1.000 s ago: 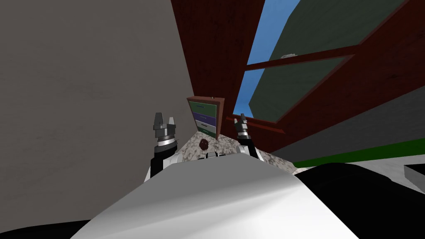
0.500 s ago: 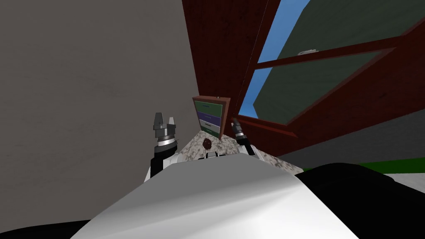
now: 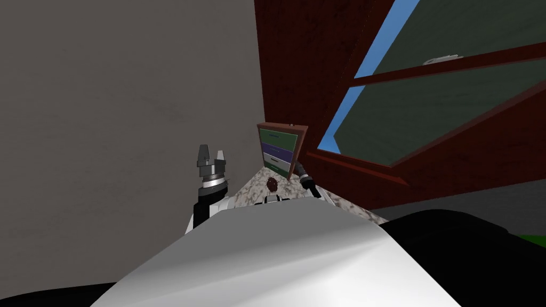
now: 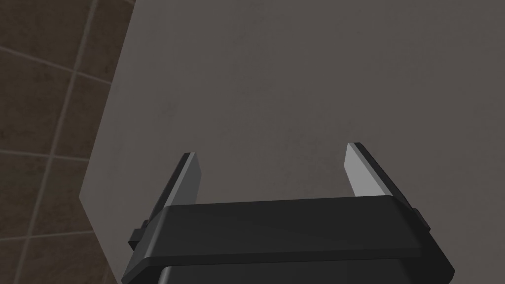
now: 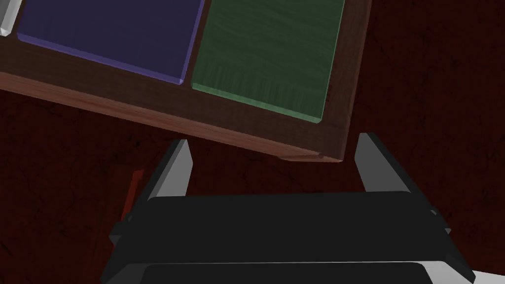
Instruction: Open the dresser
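Note:
The dresser is a small brown-framed chest with green, purple and white drawer fronts, standing ahead by the dark red wall. My right gripper sits close to its right edge. In the right wrist view the right gripper is open, its fingers straddling the dresser's frame corner from a short way off. Just beyond lie a green drawer front and a purple one. No handle is in that view. My left gripper is raised at the left, and the left gripper is open facing a grey wall.
A grey wall runs along the left. A dark red wood panel and a window with a dark red frame stand behind and right of the dresser. A small dark round object lies on the speckled floor.
My view has swung, so the dresser and window sit further right in the picture. The right gripper has dropped and closed in on the dresser's right edge. The left arm is still.

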Controlling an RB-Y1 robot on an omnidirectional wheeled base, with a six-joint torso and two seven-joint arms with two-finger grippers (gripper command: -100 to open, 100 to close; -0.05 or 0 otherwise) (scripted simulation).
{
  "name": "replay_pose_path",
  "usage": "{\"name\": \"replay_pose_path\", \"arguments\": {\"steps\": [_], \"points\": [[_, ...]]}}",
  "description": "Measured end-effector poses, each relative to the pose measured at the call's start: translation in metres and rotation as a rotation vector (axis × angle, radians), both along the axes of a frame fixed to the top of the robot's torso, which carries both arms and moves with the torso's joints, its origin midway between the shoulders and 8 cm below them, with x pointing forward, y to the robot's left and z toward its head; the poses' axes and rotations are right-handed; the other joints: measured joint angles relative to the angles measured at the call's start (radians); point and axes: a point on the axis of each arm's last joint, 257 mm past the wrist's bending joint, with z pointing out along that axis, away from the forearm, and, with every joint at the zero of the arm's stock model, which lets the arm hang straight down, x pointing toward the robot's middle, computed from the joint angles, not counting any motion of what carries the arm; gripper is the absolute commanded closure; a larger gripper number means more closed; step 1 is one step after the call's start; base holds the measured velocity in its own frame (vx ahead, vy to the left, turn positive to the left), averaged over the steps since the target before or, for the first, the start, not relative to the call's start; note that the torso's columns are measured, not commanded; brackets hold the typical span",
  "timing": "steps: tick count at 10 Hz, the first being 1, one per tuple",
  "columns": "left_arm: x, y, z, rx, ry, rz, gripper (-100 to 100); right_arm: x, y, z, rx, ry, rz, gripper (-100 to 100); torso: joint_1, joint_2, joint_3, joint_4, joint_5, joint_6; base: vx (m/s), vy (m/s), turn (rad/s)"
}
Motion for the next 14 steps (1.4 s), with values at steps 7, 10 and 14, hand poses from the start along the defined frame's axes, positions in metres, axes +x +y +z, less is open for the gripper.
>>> {"name": "replay_pose_path", "arguments": {"steps": [7,10,14], "points": [[0.0,0.0,0.0,0.0,0.0,0.0,0,-0.009,-0.023,-0.117,-0.258,0.316,-0.039,-100,0.003,-0.001,-0.001,0.0,0.001,0.001,0.039,0.133,0.121],[0.0,0.0,0.0,0.0,0.0,0.0,0,-0.021,-0.039,-0.163,-0.373,0.442,-0.057,-100,0.001,-0.001,0.0,0.0,0.0,0.0,0.046,0.09,0.106],[0.0,0.0,0.0,0.0,0.0,0.0,0,-0.037,-0.065,-0.207,-0.522,0.584,-0.08,-100,0.004,-0.002,-0.001,-0.001,0.001,0.0,0.054,0.09,0.117]]}}
